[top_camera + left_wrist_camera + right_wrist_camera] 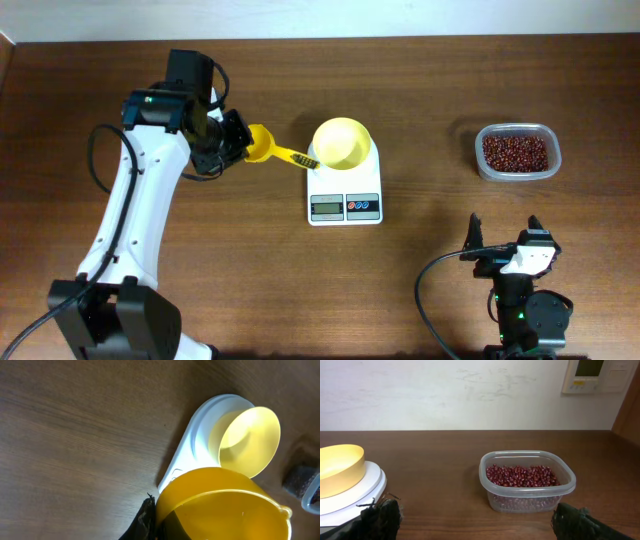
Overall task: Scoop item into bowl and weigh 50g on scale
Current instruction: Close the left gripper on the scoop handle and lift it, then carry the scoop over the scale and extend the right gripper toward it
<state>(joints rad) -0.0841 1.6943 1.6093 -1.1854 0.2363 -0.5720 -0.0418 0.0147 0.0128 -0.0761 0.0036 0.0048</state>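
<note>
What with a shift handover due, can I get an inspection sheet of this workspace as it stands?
Surface: brown wooden table.
Job's things: white scale; empty pale-yellow bowl sits on it; beans fill a clear container, apart from the scale.
Clutter: nothing seen.
Grippers: left claw appears to grip the yellow scoop beside the scale; right claw open, empty, short of the container.
Cables: black cable loops by the left arm; second cable by the right arm's base.
Surroundings: white wall with a wall panel.
</note>
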